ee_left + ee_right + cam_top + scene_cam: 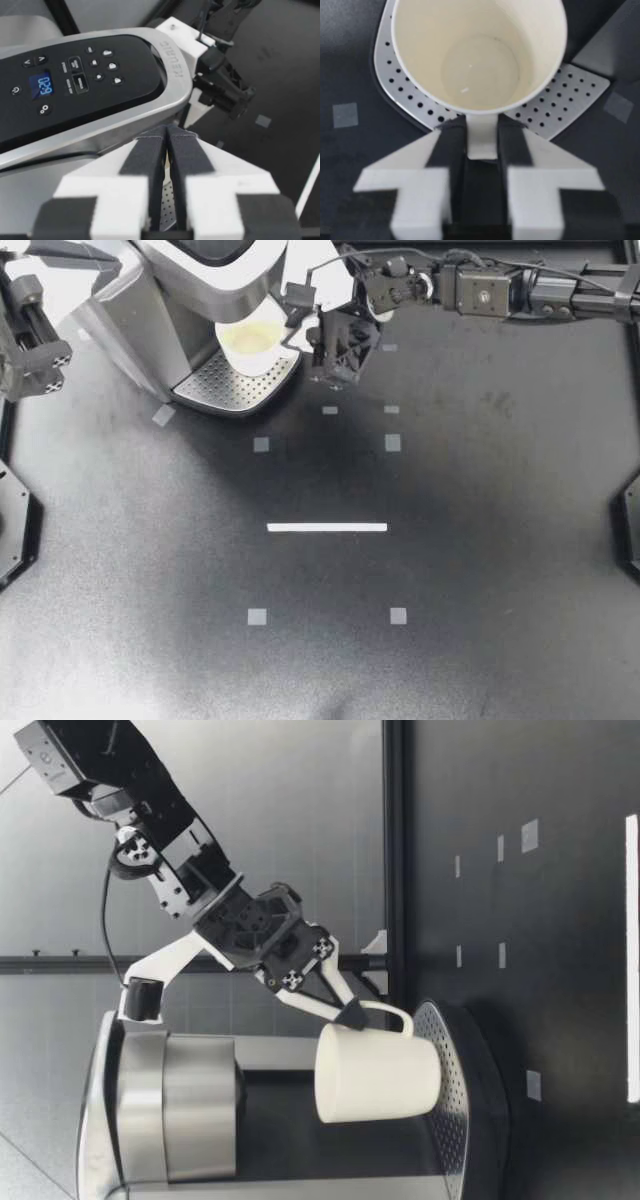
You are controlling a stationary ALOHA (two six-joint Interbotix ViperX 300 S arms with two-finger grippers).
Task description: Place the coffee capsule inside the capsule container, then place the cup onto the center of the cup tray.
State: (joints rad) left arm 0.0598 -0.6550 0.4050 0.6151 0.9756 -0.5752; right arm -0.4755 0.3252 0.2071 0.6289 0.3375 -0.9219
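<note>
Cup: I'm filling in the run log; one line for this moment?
right gripper: shut on cup handle | cup: upright over drip tray

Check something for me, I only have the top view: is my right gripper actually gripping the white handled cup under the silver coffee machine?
Observer: Yes. In the right wrist view the right gripper has both fingers pinching the white handled cup by its handle, from two sides.
Operator: Is the cup down on the perforated metal drip tray?
Observer: In the low view its base is right at the perforated metal drip tray; I can't tell whether they touch.
Operator: And my left gripper?
Observer: The left wrist view shows the left gripper shut on nothing, with the silver coffee machine and its black button panel ahead of it.
</note>
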